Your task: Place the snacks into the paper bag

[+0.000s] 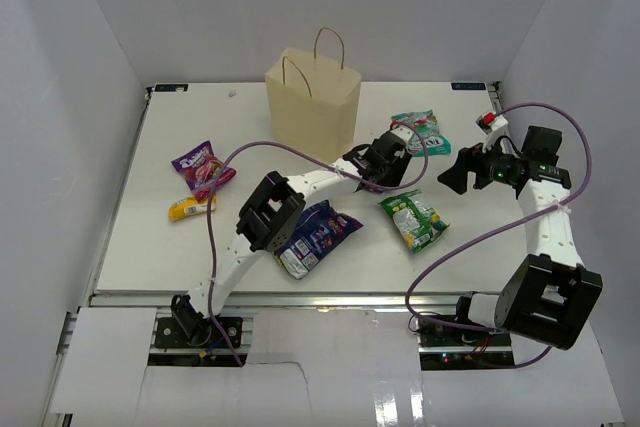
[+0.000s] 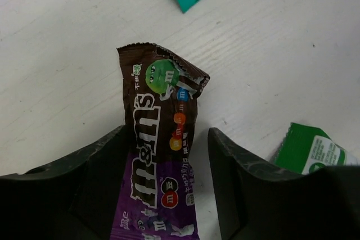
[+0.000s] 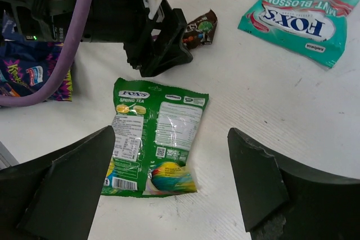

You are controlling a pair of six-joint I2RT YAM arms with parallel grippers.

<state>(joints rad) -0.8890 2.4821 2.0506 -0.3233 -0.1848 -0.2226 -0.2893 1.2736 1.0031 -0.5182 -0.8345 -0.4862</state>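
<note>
My left gripper [image 2: 167, 139] is open, its jaws low over the table on either side of a small dark M&M's candy pack [image 2: 163, 122]; a gap shows on the right side. In the top view the left gripper [image 1: 385, 162] is right of the tan paper bag [image 1: 312, 97], which stands upright. My right gripper [image 3: 171, 139] is open and empty, hovering above the green bag [image 3: 154, 136]. The teal-white bag [image 1: 418, 131], the dark blue-purple bag [image 1: 315, 237] and the magenta bag [image 1: 202, 169] lie flat on the table.
A small yellow pack [image 1: 190, 207] lies below the magenta bag at the left. A red-and-white object [image 1: 488, 122] is part of the right gripper's mount, above the table. The left arm's purple cable [image 1: 260, 147] loops in front of the paper bag. White walls enclose the table.
</note>
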